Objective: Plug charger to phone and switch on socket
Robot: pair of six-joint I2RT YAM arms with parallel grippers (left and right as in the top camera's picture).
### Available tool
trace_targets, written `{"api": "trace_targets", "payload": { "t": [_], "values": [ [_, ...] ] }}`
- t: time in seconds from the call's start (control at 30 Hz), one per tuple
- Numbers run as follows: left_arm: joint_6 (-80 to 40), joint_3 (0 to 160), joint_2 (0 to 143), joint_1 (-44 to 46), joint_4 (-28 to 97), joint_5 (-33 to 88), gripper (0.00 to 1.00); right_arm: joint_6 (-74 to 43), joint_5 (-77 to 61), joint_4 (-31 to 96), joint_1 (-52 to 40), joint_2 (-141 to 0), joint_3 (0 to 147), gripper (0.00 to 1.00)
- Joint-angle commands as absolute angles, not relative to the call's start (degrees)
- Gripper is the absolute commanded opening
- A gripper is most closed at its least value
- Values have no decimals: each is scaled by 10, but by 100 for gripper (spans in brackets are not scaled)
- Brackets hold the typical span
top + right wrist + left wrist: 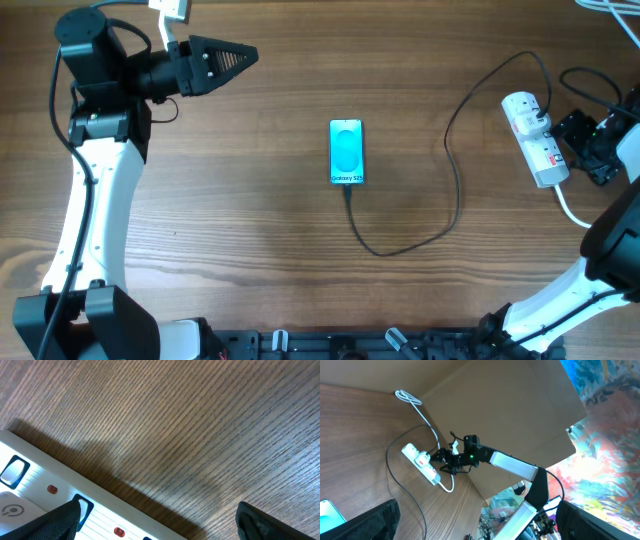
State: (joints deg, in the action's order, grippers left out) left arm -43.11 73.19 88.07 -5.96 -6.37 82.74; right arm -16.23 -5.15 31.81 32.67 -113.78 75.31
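Observation:
The phone [345, 152] lies flat mid-table, its teal screen up; its corner [329, 512] shows in the left wrist view. The charger's thin black cable [455, 190] runs from the phone's near end, loops right and climbs to the white socket [535, 138] [421, 462] [55, 495]. Its tip meets the phone's bottom edge. My right gripper [570, 148] [160, 522] is open just right of the socket, one finger [60, 520] over the strip near a blue-framed switch [84, 505]. My left gripper [250, 55] [480, 527] hovers open at the far left, holding nothing.
The socket's thick white cord [568, 205] curves back under the right arm. A white cable coil [407, 397] lies beyond the socket by a cardboard wall [510, 405]. A black rail [350, 345] lines the table's front edge.

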Motion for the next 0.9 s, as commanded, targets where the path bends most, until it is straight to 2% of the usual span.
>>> {"api": "trace_targets", "payload": {
  "t": [0.0,0.27,0.87],
  "values": [
    [-422,732,880,-61,-64,828,100,-165,-66,314,323,-1150,744,100],
    [-422,732,880,-61,-64,828,100,-122,-82,316,323,-1150,743,100],
    [-422,732,880,-61,-64,828,100,-106,-59,297,323,-1150,741,99]
  ]
}}
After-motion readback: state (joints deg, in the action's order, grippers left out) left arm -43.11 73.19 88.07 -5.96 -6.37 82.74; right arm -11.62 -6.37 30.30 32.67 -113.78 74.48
